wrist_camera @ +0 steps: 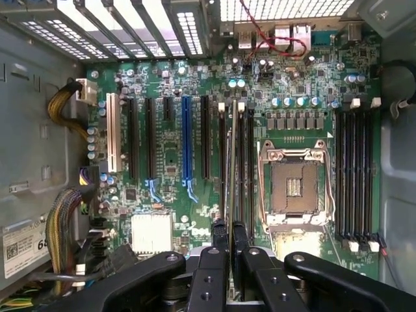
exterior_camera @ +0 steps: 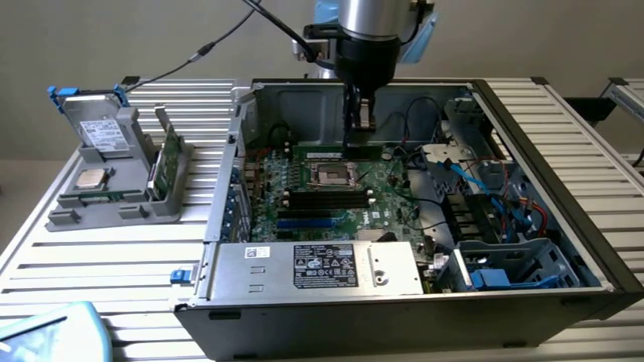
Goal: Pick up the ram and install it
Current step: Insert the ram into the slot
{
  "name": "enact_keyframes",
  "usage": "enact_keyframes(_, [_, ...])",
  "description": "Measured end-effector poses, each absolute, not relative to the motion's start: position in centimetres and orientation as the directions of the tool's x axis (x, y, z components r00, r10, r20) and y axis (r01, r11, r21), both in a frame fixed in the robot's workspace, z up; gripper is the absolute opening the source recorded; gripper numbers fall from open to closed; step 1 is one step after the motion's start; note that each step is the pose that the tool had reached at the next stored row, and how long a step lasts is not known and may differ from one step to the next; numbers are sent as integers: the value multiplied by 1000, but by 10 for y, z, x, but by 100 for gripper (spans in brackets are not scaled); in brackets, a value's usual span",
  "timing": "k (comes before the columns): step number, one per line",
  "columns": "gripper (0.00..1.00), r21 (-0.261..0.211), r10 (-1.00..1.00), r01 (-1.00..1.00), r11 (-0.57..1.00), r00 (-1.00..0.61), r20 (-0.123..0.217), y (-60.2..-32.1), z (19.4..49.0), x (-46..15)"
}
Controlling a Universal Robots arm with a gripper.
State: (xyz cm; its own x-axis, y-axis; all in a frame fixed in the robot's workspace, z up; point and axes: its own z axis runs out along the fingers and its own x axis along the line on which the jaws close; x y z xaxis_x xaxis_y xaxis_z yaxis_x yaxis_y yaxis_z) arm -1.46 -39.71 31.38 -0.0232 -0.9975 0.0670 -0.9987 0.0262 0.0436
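Inside the open computer case (exterior_camera: 563,151), the gripper (exterior_camera: 358,136) pinches the ram (exterior_camera: 372,151) between narrowly set fingers, at twelve o'clock from the CPU socket (exterior_camera: 332,175) in the exterior view. The wrist view shows the stick edge-on, running along the black memory slots (wrist_camera: 249,162) (seated or not, unclear). The print on the power-supply label (exterior_camera: 324,265) is too small to read.

The arm (exterior_camera: 367,30) is held upright, with the wrist pointed straight down and the gripper (exterior_camera: 360,139) carried vertically beneath it. The two dark fingers (wrist_camera: 218,240) are drawn nearly together – clamped on the thin ram (wrist_camera: 229,162) between them.
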Motion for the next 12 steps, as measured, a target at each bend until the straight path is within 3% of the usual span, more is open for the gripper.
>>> enact_keyframes(12, [14, 36, -998, -999, -5, 8, 67, -390, 295, -19])
